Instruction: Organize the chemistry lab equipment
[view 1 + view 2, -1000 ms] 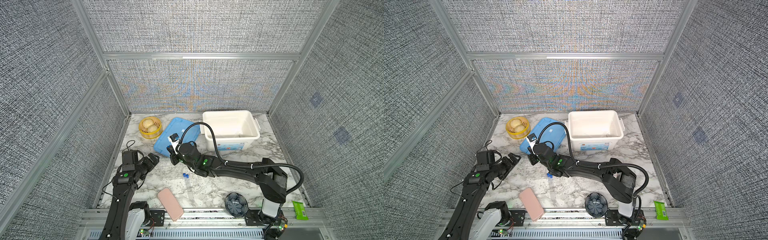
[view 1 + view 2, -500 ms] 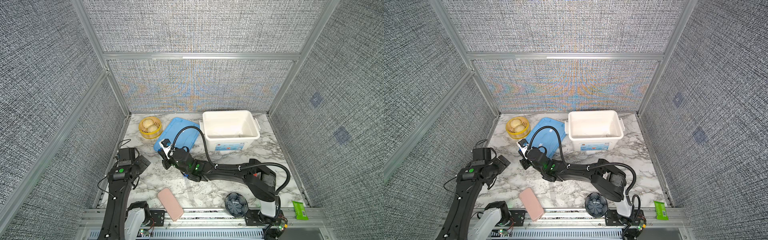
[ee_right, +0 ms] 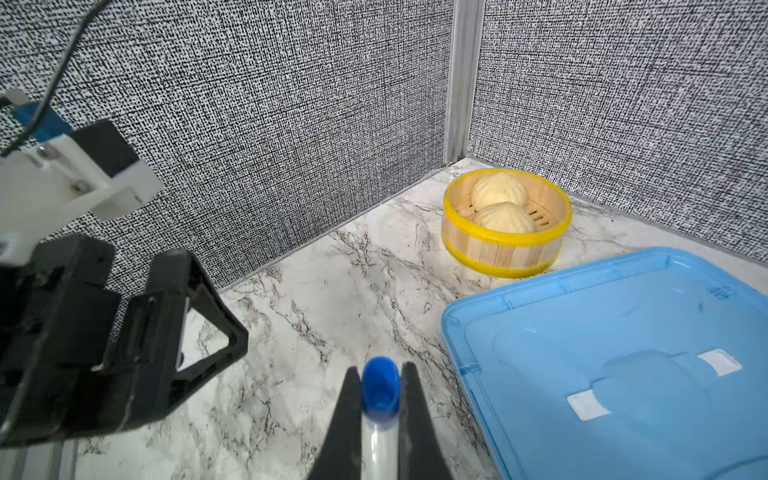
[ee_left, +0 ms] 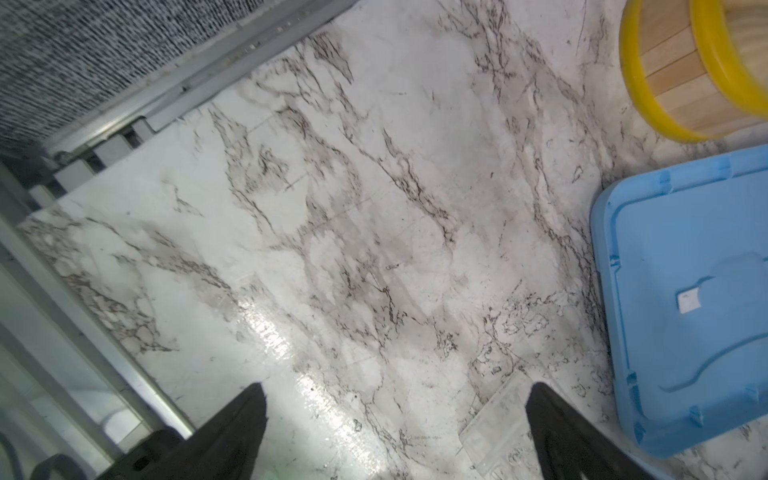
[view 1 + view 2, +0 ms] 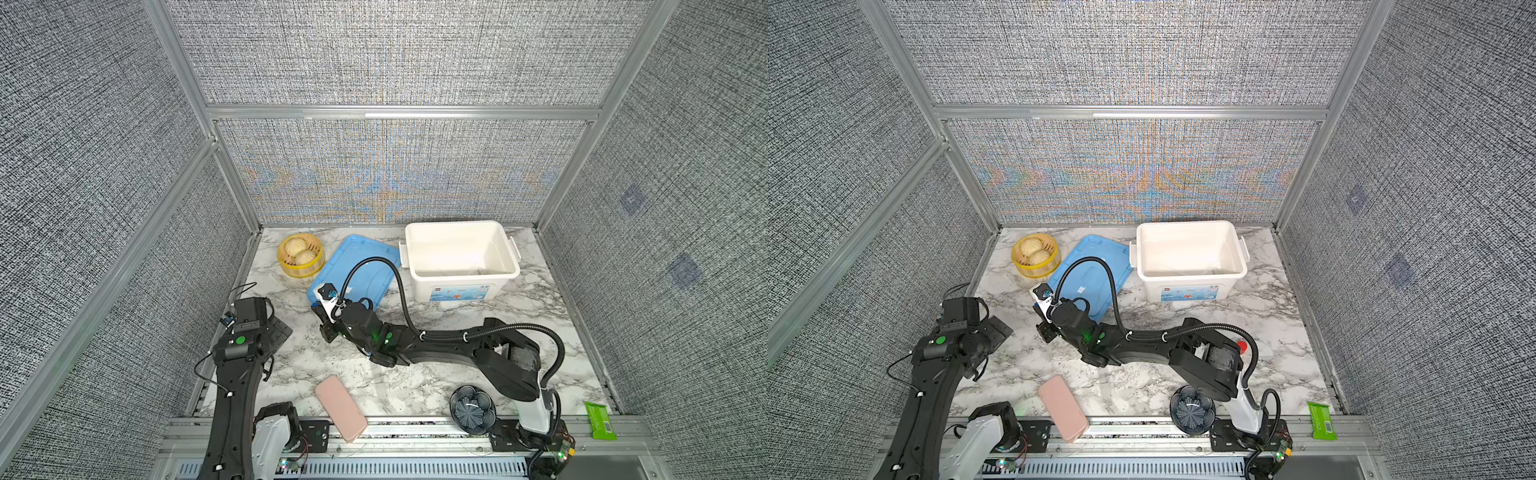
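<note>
Tube [image 3: 379,432] with a blue cap is clamped in your right gripper [image 3: 380,368]. The jaws are drawn in close on its capped end, with the cap showing between the fingertips. It is held out over the marble table [image 5: 552,299], between the left gripper and the blue lid.

Nearest you, at the front edge, a pink case [image 5: 340,409] lies partly over the rail. A dark pleated dish [image 5: 473,409] sits by the right arm's base, and a green packet [image 5: 600,419] rests on the rail at far right.

At mid-table, your left gripper [image 4: 397,388] has its jaws spread wide with nothing between them, over bare marble near the left wall. A clear rack [image 4: 494,428] lies flat on the marble just beside one of its fingers; you cannot tell whether the two touch. Your right arm stretches across the middle, its wrist over the lid's near corner in both top views.

Farther back, the lid [image 5: 361,253] lies flat beside an open white bin [image 5: 461,286]. A yellow basket [image 5: 301,272] holding two buns stands in the back left corner, just beside the lid.
</note>
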`<state>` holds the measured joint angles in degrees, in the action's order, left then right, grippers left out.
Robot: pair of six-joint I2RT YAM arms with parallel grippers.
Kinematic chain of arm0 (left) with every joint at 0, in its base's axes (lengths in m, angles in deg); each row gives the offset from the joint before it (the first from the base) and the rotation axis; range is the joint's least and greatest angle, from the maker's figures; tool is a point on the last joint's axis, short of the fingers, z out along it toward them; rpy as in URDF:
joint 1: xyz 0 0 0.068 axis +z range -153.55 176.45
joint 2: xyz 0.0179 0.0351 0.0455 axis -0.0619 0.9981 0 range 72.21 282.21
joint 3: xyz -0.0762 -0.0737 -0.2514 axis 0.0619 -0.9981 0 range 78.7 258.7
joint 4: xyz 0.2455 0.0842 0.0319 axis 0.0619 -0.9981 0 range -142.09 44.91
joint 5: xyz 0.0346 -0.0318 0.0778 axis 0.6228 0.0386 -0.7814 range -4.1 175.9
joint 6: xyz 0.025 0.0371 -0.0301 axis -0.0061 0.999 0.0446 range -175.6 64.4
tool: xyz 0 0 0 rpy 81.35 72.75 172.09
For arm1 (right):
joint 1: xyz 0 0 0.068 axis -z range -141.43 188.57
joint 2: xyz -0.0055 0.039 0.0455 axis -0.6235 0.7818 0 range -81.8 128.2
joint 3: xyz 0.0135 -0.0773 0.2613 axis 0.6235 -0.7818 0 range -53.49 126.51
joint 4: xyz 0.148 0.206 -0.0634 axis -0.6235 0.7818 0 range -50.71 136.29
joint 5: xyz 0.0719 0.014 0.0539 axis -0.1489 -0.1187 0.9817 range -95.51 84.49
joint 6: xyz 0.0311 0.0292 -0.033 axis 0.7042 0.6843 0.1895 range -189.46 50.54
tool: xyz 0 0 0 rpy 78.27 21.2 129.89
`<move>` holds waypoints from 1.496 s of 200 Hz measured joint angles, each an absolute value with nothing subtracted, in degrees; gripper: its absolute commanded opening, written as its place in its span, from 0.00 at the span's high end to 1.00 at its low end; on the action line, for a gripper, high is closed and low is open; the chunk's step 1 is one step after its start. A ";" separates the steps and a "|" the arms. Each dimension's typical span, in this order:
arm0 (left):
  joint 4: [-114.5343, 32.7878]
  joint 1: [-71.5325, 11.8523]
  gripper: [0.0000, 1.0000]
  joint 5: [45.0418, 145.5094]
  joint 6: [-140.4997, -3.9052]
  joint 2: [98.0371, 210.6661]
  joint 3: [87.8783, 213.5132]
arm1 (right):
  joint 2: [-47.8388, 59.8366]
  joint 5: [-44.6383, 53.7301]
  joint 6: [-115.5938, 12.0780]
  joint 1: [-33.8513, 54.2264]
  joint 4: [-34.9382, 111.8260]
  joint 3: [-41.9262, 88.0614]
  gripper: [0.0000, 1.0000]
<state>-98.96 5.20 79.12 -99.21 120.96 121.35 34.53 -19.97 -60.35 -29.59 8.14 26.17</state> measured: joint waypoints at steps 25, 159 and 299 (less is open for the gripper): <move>-97.95 5.27 0.01 81.59 -98.60 121.92 121.11 | 34.31 -19.94 -60.35 -29.55 7.79 25.71 0.95; -95.75 5.27 0.01 85.72 -97.14 121.97 121.02 | 33.99 -20.23 -62.34 -29.74 8.40 23.70 0.95; -92.75 5.27 0.01 88.63 -97.64 121.53 118.16 | 33.88 -18.28 -63.30 -29.96 4.71 20.36 0.75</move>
<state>-92.75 5.27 88.63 -97.64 121.53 118.16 33.88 -18.28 -63.30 -29.96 4.71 20.36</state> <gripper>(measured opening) 0.988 0.206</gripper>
